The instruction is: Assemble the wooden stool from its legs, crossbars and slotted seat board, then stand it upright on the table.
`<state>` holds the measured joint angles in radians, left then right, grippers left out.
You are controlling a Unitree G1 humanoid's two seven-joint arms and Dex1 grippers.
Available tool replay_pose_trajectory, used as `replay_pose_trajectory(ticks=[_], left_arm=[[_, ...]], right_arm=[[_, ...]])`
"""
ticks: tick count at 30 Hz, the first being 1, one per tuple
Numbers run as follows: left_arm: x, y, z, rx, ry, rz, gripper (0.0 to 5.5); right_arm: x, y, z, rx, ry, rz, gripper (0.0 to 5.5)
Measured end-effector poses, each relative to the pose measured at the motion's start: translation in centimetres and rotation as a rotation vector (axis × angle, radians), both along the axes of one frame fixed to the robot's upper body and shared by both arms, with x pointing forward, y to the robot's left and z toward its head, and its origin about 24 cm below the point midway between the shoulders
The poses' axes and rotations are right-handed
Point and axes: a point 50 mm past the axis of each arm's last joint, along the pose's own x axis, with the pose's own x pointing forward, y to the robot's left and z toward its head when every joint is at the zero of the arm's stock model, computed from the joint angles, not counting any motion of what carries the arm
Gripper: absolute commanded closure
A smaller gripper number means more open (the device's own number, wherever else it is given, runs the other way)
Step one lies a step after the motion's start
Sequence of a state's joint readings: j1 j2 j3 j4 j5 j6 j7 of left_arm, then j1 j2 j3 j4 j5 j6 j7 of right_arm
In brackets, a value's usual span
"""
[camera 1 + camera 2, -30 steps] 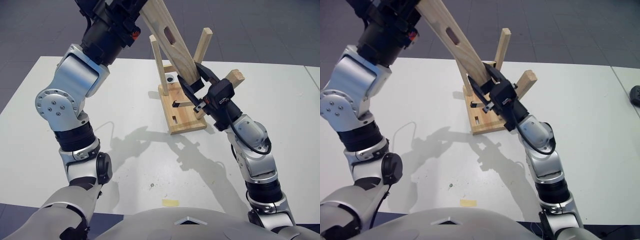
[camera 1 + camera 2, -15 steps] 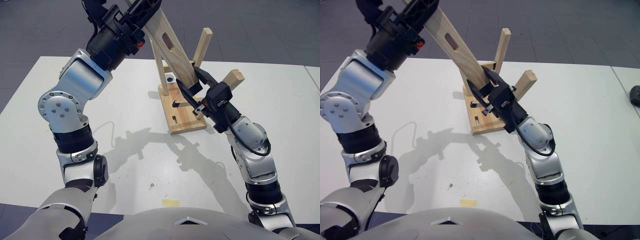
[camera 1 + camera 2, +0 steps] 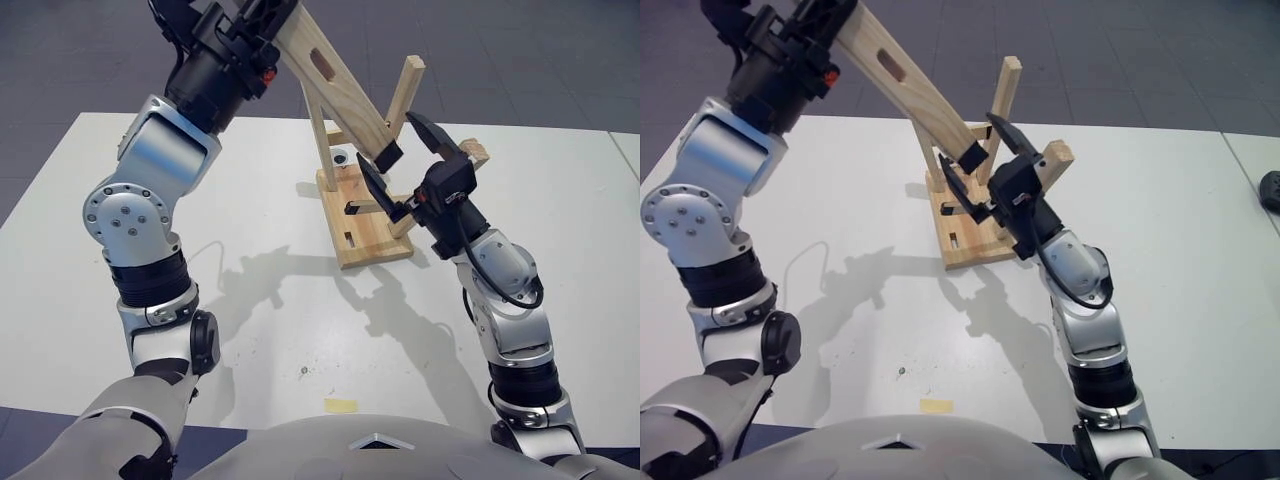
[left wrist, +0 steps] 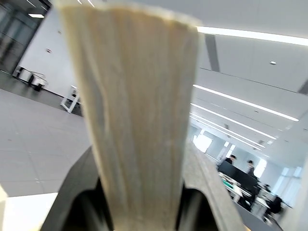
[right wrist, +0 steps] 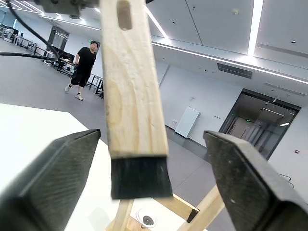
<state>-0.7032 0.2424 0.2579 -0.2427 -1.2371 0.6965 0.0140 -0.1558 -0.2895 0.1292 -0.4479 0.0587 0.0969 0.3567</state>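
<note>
My left gripper (image 3: 265,22) is raised at the back left, shut on the upper end of a long slotted wooden leg (image 3: 335,85). The leg slants down to its black-capped tip (image 3: 387,155). That tip hangs between the fingers of my open right gripper (image 3: 400,158), touching neither; the right wrist view shows the tip (image 5: 139,178) with a gap to each finger. Below, the seat board (image 3: 370,250) lies flat on the table (image 3: 200,220). Two legs (image 3: 318,125) stand up from it and a third (image 3: 466,154) leans behind my right gripper.
A small white round object (image 3: 342,156) sits just behind the seat board. A strip of yellow tape (image 3: 340,405) lies near the table's front edge. A dark object (image 3: 1270,190) lies at the far right, off the table's right edge.
My right gripper, shut around the leg's lower end a second ago, has opened wide and let it go. The left arm has raised the leg a little.
</note>
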Motion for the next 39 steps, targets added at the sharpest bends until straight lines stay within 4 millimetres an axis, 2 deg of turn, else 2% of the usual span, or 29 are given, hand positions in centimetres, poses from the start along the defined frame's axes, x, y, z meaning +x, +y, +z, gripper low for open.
replay_pose_trajectory(ticks=[3, 5, 6, 11, 15, 19, 22, 24, 28, 31, 35, 37, 39], left_arm=[[0.8, 1.6, 0.8, -0.023, -0.008, 0.103, 4.45], [1.1, 3.4, 2.0, -0.038, -0.044, 0.196, 4.45], [1.1, 3.8, 2.4, -0.032, -0.065, 0.216, 4.45], [1.0, 3.8, 2.5, 0.011, -0.092, 0.222, 4.45], [1.1, 3.8, 1.6, 0.06, -0.073, 0.252, 4.45], [1.1, 3.7, 1.1, 0.161, -0.082, 0.289, 4.45], [0.9, 4.3, 0.1, 0.208, -0.069, 0.316, 4.45], [1.0, 4.5, -0.6, 0.239, -0.05, 0.326, 4.45], [1.1, 4.5, -0.8, 0.296, -0.064, 0.341, 4.45], [1.2, 4.3, -1.0, 0.347, -0.073, 0.354, 4.45], [1.0, 4.6, -1.7, 0.369, -0.061, 0.359, 4.45], [1.0, 4.9, -2.3, 0.387, -0.038, 0.366, 4.45], [1.1, 4.9, -2.6, 0.417, -0.039, 0.372, 4.45]], right_arm=[[0.4, -0.6, -0.3, 0.003, 0.025, -0.037, 0.41], [0.7, -1.3, -0.6, 0.007, 0.045, -0.075, 0.1], [0.8, -1.4, -0.6, 0.009, 0.049, -0.084, 0.1], [1.2, -1.4, 0.0, 0.062, 0.052, -0.096, 0.1], [1.6, -2.2, 1.3, 0.289, 0.088, -0.115, 0.1], [2.6, -5.6, 6.9, 0.522, -0.061, -0.225, 0.1], [2.7, -9.3, 7.5, 0.532, -0.1, -0.396, 0.1], [2.8, -11.4, 7.2, 0.523, -0.097, -0.499, 0.1], [3.1, -12.5, 6.4, 0.489, -0.064, -0.555, 0.1], [3.6, -12.5, 3.4, 0.411, 0.078, -0.582, 0.1], [2.1, -10.9, -1.8, 0.338, 0.34, -0.471, 0.1], [1.5, -9.7, -2.9, 0.311, 0.411, -0.396, 0.1], [1.1, -8.1, -3.2, 0.296, 0.446, -0.289, 0.1]])
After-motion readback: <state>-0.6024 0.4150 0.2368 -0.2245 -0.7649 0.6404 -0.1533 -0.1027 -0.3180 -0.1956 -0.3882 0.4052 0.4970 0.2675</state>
